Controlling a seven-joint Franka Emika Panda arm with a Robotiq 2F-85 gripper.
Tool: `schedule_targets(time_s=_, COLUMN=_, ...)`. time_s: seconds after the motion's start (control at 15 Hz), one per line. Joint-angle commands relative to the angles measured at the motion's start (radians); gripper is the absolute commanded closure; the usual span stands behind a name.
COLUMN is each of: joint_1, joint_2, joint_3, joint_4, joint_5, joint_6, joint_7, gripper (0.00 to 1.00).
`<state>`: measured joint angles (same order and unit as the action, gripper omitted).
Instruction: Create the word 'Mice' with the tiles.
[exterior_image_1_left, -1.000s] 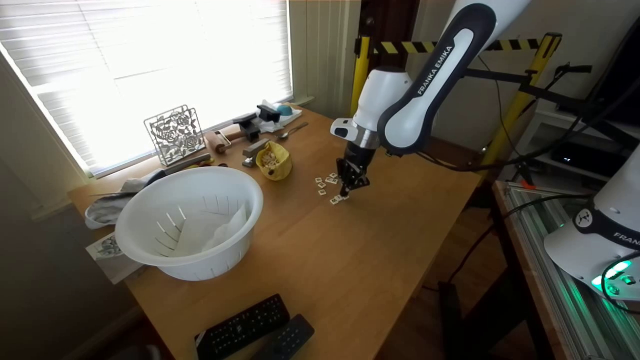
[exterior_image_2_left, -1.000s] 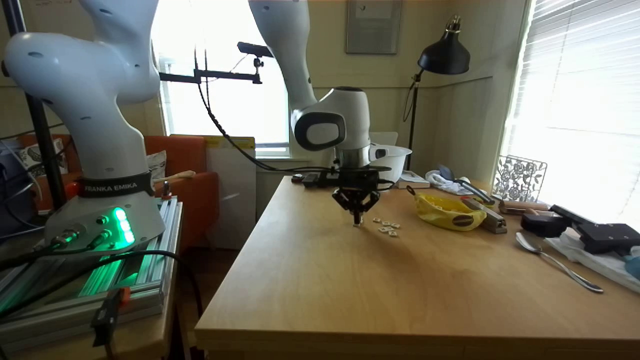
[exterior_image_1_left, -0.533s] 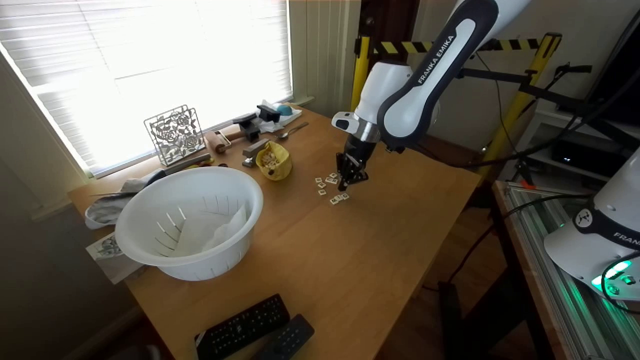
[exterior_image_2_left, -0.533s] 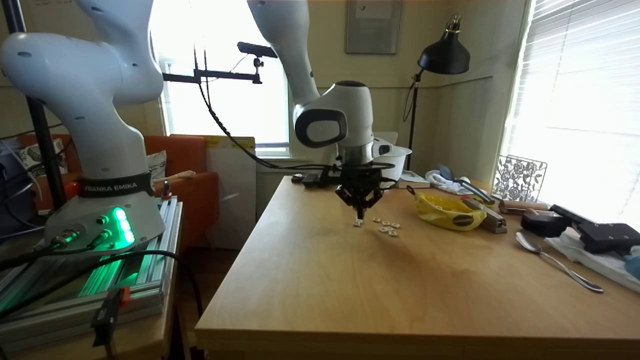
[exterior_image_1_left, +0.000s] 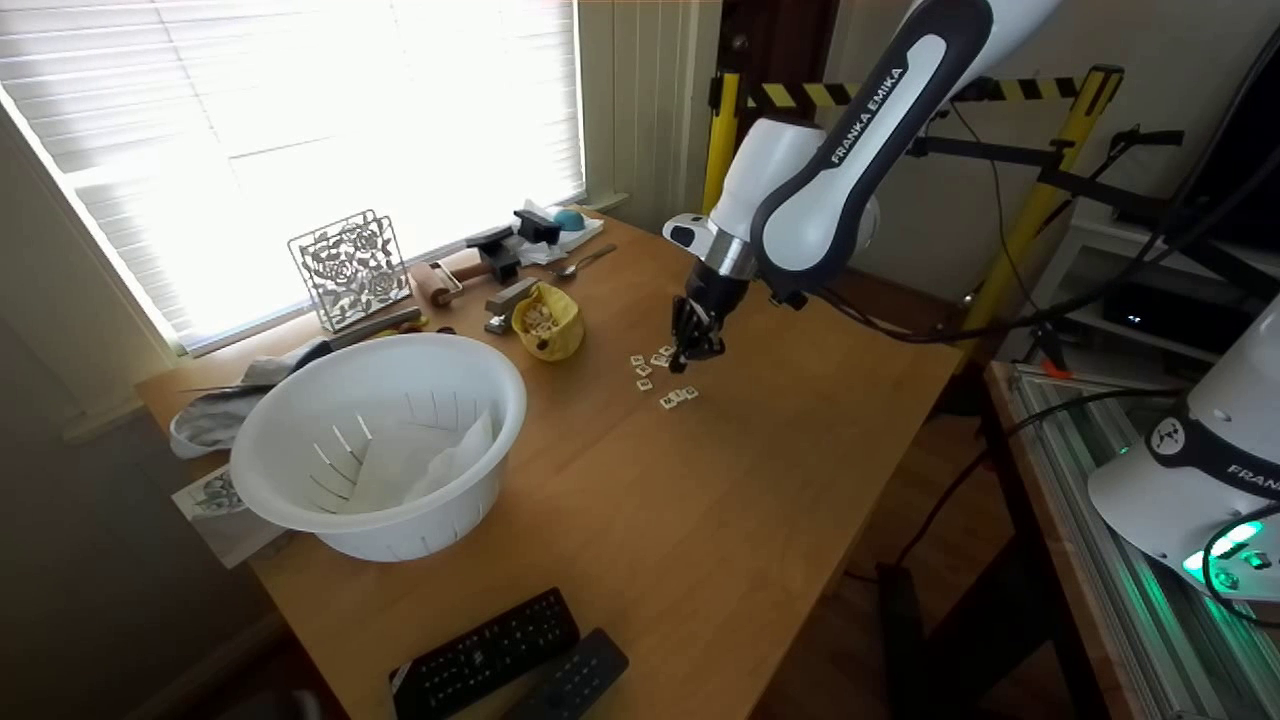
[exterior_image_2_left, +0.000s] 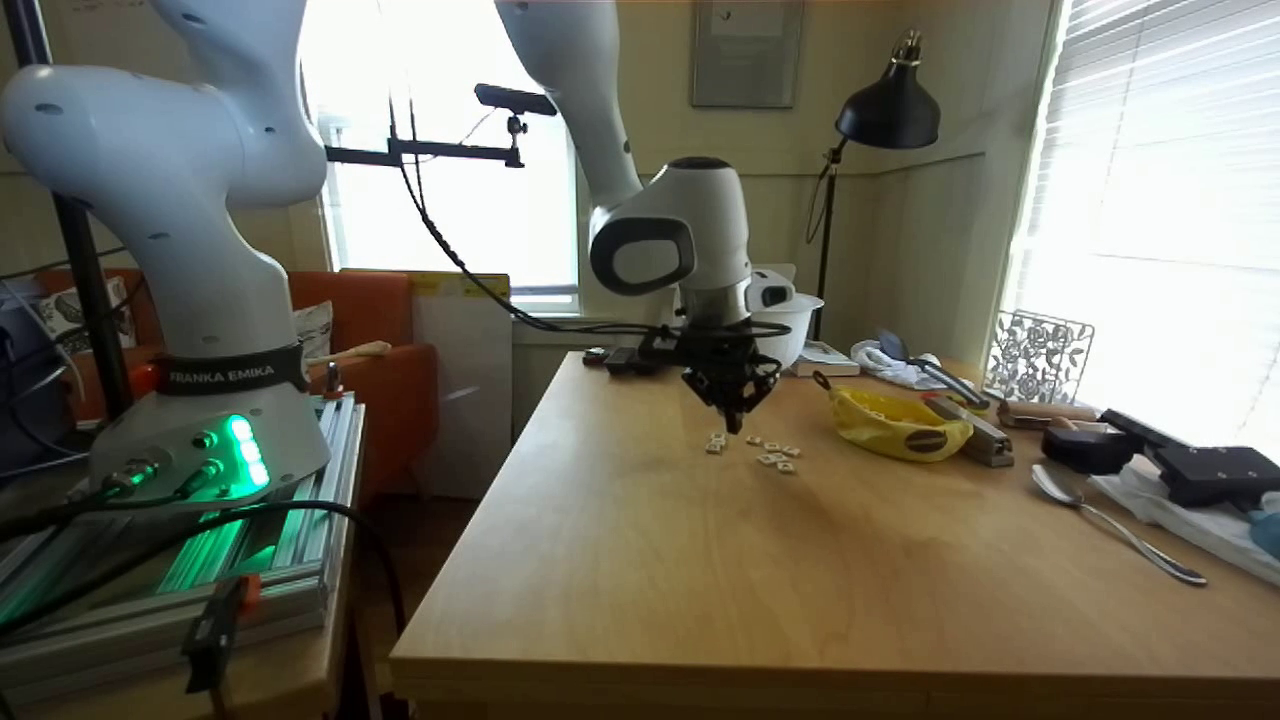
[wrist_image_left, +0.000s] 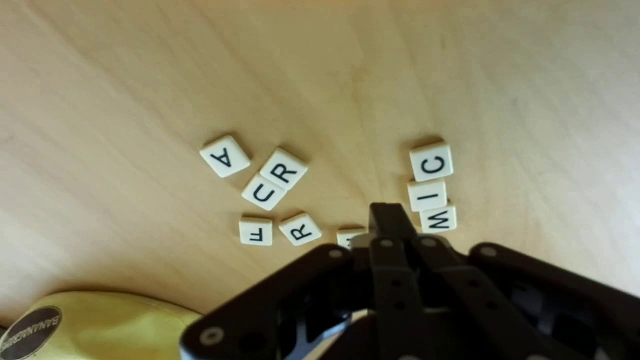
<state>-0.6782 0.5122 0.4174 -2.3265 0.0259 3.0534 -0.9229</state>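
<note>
Tiles (wrist_image_left: 427, 195) lie below the gripper (exterior_image_2_left: 734, 422), on either side — jaws together, holding nothing

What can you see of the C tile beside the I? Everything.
The C tile is a cream-white, plastic-looking square with one black letter. It lies face up, apparently flat, on the wooden table, ending the row after the M tile and I tile. Its edge sits close to the I tile; contact uncertain. The shut fingers don't touch it.

homelike room with orange seat (exterior_image_2_left: 402, 420), lamp (exterior_image_2_left: 888, 112), blinds (exterior_image_2_left: 1175, 210)
</note>
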Motion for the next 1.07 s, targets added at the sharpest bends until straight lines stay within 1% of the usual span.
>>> schedule_targets(time_s=0.0, joint_1=0.026, joint_2=0.015, joint_3=-0.009, joint_4=0.018, joint_5=0.011, joint_6=0.048, joint_7=0.097, gripper=1.00)
schedule_targets(time_s=0.07, joint_1=0.027, joint_2=0.022, joint_3=-0.007, joint_4=0.024, joint_5=0.006, joint_6=0.058, joint_7=0.122, gripper=1.00)
schedule_targets(time_s=0.13, joint_1=0.044, joint_2=0.028, joint_3=-0.022, joint_4=0.031, joint_5=-0.004, joint_6=0.070, joint_7=0.152, gripper=1.00)
schedule_targets(time_s=0.33, joint_1=0.060, joint_2=0.056, joint_3=-0.031, joint_4=0.053, joint_5=-0.023, joint_6=0.092, joint_7=0.221, gripper=1.00)
schedule_targets(time_s=0.6, joint_1=0.070, joint_2=0.104, joint_3=-0.036, joint_4=0.088, joint_5=-0.054, joint_6=0.131, joint_7=0.294, gripper=1.00)
schedule_targets(time_s=1.0, joint_1=0.093, joint_2=0.154, joint_3=-0.060, joint_4=0.134, joint_5=-0.117, joint_6=0.138, joint_7=0.395, gripper=1.00)
